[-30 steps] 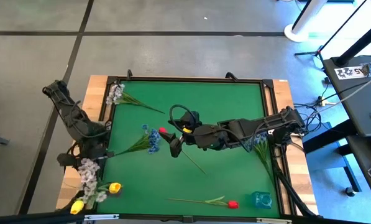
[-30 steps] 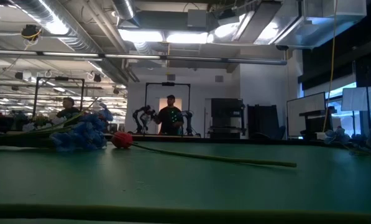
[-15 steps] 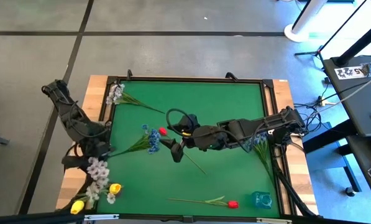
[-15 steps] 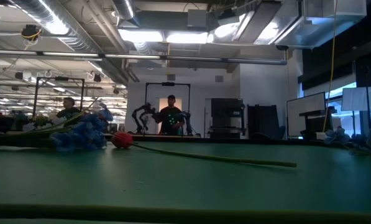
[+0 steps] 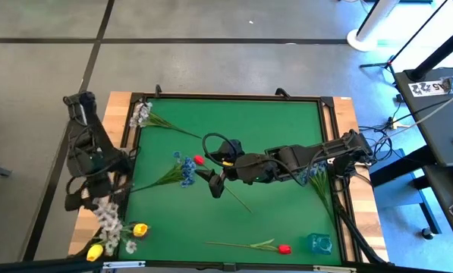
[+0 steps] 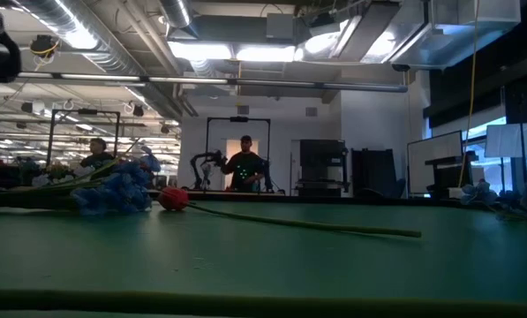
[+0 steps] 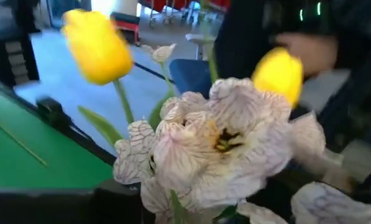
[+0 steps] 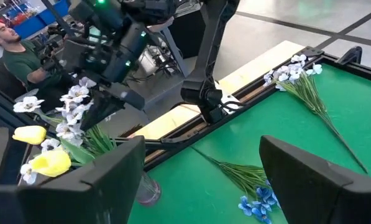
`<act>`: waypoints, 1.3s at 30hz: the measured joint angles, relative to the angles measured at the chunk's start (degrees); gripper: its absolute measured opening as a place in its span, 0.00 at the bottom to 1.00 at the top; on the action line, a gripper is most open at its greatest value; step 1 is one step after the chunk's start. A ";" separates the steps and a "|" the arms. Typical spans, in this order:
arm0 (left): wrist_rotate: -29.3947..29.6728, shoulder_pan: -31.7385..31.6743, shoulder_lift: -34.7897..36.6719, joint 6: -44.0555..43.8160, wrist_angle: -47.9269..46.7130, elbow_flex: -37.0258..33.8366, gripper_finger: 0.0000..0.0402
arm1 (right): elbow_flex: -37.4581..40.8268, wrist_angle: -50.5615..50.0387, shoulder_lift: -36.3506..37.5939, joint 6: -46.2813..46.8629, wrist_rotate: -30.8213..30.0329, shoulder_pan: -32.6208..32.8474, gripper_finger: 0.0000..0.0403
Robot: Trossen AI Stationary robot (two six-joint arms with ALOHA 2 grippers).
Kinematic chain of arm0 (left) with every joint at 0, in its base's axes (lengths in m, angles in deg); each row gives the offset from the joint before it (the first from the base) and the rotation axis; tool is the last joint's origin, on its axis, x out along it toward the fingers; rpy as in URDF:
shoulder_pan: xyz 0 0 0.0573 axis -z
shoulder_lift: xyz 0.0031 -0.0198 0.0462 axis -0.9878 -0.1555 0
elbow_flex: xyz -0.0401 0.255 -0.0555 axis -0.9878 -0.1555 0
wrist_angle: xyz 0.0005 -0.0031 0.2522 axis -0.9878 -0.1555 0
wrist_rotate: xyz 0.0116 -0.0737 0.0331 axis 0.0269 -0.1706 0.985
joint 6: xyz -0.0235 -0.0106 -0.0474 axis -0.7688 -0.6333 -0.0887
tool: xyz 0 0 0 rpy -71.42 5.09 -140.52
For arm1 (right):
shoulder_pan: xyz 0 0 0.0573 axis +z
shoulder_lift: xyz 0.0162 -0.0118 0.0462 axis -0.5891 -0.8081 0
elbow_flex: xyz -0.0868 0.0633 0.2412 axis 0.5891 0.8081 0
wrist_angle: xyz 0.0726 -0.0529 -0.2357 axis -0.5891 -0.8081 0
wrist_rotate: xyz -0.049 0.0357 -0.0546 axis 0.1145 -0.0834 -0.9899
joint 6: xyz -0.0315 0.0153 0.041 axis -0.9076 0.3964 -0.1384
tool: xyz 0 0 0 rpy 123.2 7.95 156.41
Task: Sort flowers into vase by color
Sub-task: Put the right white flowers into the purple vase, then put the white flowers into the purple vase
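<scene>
High view: our right gripper (image 5: pixel 213 184) hangs with jaws apart over the red tulip (image 5: pixel 199 160) on the green mat (image 5: pixel 287 121); we judge it best to straddle the stem squarely behind the bloom, clear of the blue cluster (image 5: pixel 187 170). The left gripper (image 5: pixel 105 203), at the mat's left edge, hangs part open near a white spray (image 5: pixel 108 220). Low view: the tulip lies flat, a person (image 6: pixel 245 165) stands beyond. Right wrist view: yellow tulips (image 8: pixel 42 155) stand at the table's corner.

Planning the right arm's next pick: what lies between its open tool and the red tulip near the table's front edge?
Only green mat and the other red tulip's stem separate the right tool from the red tulip, as the high view shows.
</scene>
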 joint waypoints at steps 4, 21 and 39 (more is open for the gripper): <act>9.39 3.02 0.01 9.22 -1.81 0.00 0.45 | 0.02 0.00 0.00 0.79 -1.28 0.00 0.79; 11.70 3.77 0.43 0.63 -25.41 15.16 0.44 | 0.04 0.00 -0.02 1.97 -4.38 0.00 0.79; 56.56 3.50 1.76 -29.77 -35.55 24.25 0.42 | 0.04 -0.78 -0.04 0.09 -10.16 -0.43 0.79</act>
